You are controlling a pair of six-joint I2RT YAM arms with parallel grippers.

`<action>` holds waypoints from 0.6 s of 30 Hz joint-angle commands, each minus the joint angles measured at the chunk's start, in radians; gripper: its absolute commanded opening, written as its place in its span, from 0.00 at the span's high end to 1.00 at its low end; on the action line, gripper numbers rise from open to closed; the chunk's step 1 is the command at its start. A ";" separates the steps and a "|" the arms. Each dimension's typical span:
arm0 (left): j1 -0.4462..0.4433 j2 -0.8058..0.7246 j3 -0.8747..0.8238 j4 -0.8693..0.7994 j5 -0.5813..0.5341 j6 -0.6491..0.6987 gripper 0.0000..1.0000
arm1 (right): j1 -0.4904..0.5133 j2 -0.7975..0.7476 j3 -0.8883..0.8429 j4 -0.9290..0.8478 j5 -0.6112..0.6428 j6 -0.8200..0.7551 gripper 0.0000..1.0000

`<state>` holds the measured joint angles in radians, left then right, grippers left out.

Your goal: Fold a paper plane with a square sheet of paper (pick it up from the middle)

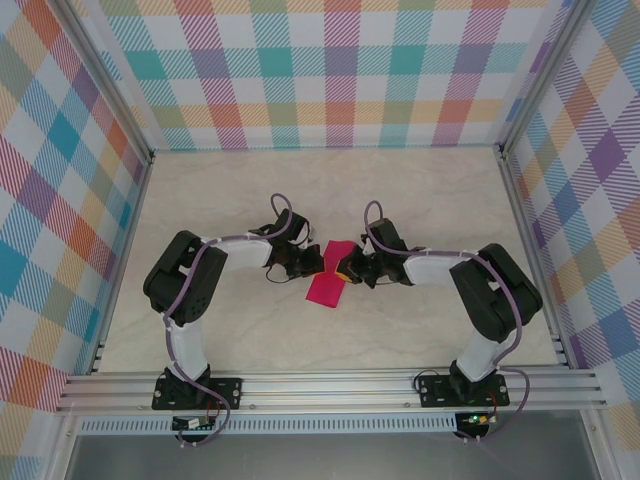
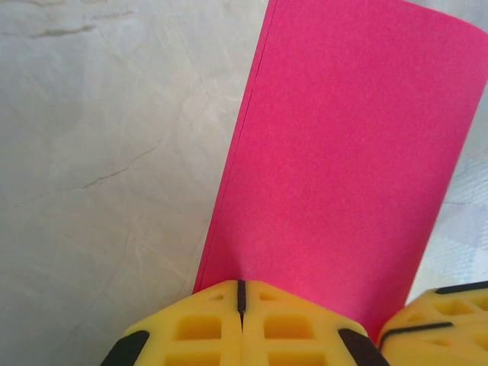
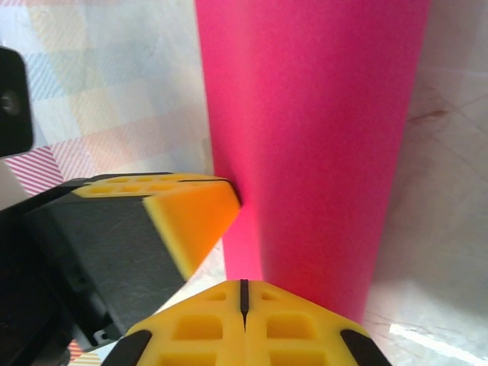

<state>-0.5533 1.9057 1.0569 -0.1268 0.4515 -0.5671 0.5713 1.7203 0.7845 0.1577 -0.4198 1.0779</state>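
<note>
Pressing: L gripper (image 1: 306, 262) at paper's (image 1: 327, 284) 9 o'clock, R gripper (image 1: 349, 270) at 3, both jaws closed tight, touching it. Risk: uneven push skews crease, curl springs back.

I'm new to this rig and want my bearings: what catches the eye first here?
The magenta-pink paper, folded into a strip, is mid-table. The left gripper and right gripper are both shut on it from opposite sides. Bright plaid walls surround the pale table.
</note>
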 commanded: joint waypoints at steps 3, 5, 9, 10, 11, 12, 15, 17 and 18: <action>-0.019 0.069 -0.015 -0.062 -0.072 0.019 1.00 | 0.004 0.021 -0.035 0.026 0.016 -0.018 1.00; -0.019 0.073 -0.015 -0.062 -0.071 0.021 1.00 | 0.004 0.020 -0.055 0.038 0.029 -0.025 1.00; -0.020 0.080 -0.019 -0.057 -0.070 0.019 1.00 | 0.003 0.030 -0.098 0.083 0.039 -0.039 1.00; -0.019 0.081 -0.021 -0.057 -0.070 0.019 1.00 | 0.002 0.032 -0.107 0.094 0.039 -0.041 1.00; -0.018 0.084 -0.021 -0.056 -0.070 0.020 1.00 | 0.002 0.035 -0.115 0.099 0.043 -0.046 1.00; -0.019 0.085 -0.021 -0.056 -0.069 0.020 1.00 | 0.002 0.039 -0.120 0.103 0.047 -0.050 1.00; -0.019 0.087 -0.024 -0.056 -0.069 0.022 1.00 | 0.001 0.041 -0.139 0.106 0.060 -0.053 1.00; -0.018 0.086 -0.025 -0.056 -0.073 0.021 1.00 | 0.001 0.037 -0.142 0.096 0.066 -0.058 1.00; -0.019 0.087 -0.026 -0.056 -0.073 0.022 1.00 | 0.001 0.031 -0.140 0.102 0.061 -0.060 1.00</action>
<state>-0.5533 1.9083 1.0576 -0.1272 0.4526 -0.5602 0.5701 1.7325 0.6682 0.2665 -0.3946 1.0519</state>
